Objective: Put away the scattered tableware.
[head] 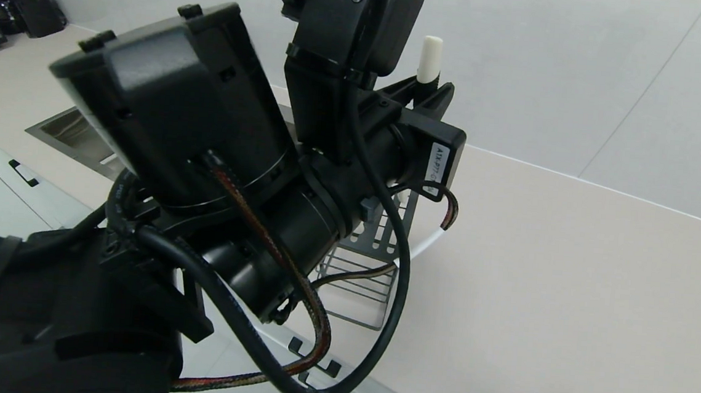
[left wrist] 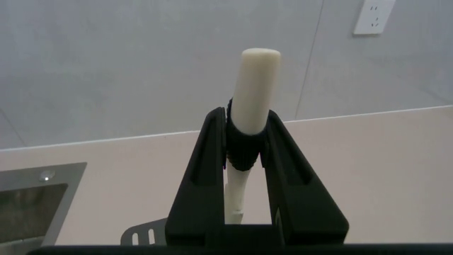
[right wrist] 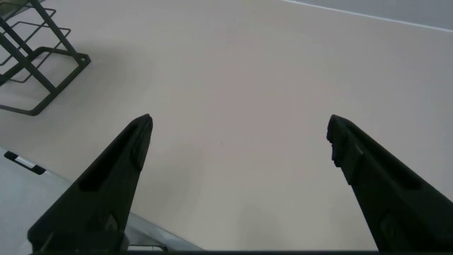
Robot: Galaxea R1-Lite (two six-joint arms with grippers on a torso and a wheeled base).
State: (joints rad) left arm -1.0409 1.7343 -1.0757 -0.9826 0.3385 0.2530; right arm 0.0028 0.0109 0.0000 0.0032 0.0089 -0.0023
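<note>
Up close in the head view, a small white label (head: pixel 438 161) with dark lettering sits on the side of the block at the left arm's (head: pixel 217 168) wrist; a dark cabinet handle shows on the front below the counter's edge. The left arm is raised right in front of the head camera, its wrist angled away and upward over the counter. The left gripper (left wrist: pixel 245 136) is clenched around a white utensil (left wrist: pixel 258 78), pinching its round handle between both fingers (left wrist: pixel 207 152). The handle stands upright with its rounded end pointing up above the fingertips, and its lower part is hidden behind the gripper body, so what kind of utensil it is cannot be told. Just below the gripper stands a grey wire rack (head: pixel 371 253) on the pale countertop (head: pixel 566 285), with most of it covered by the arm and its looping cables. The right gripper (right wrist: pixel 241 131) hangs released, its two dark fingers (right wrist: pixel 120 177) spread wide over bare counter, with the rack off to one side. A steel sink (head: pixel 71 131) is set into the counter beyond the left arm. A white wall socket (left wrist: pixel 373 15) is mounted on the grey wall behind, and dark appliances (head: pixel 6 6) stand at the far corner.
</note>
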